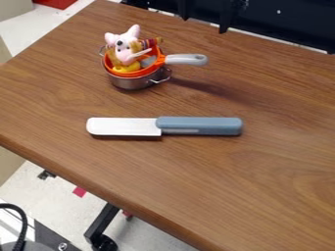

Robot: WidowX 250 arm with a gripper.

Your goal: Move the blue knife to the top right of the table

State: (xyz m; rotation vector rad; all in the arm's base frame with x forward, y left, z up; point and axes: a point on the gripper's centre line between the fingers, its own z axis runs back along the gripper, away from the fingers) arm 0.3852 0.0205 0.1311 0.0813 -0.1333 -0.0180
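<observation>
In the camera view, the fingers [224,23] of the black two-finger gripper [204,24] are being held apart at the far edge of the wooden table [275,152], and nothing is being gripped between them. Nearer the camera, a silver metal pot [131,82] is being filled by an orange pan [134,73] with a grey handle [188,60], in which a pink toy animal [124,51] is being carried. In front of these, well apart from the fingers, the knife with a blue handle and a white blade [124,126] is being borne flat by the middle of the table, its blade being pointed left and its blue handle [206,125] right.

A light, stiff piece, probably plastic, is being suggested by the knife's plain, thick shape; little fragility is being implied, though some slipping on the smooth handle is being risked. The best hold is being offered by the blue handle, near where the blade is being joined, since the weight is likely being balanced about there. If the far end were gripped, a tilt or swing of the blade would be invited. With the top right as the goal, a lift clear of the grey handle is being called for.
</observation>
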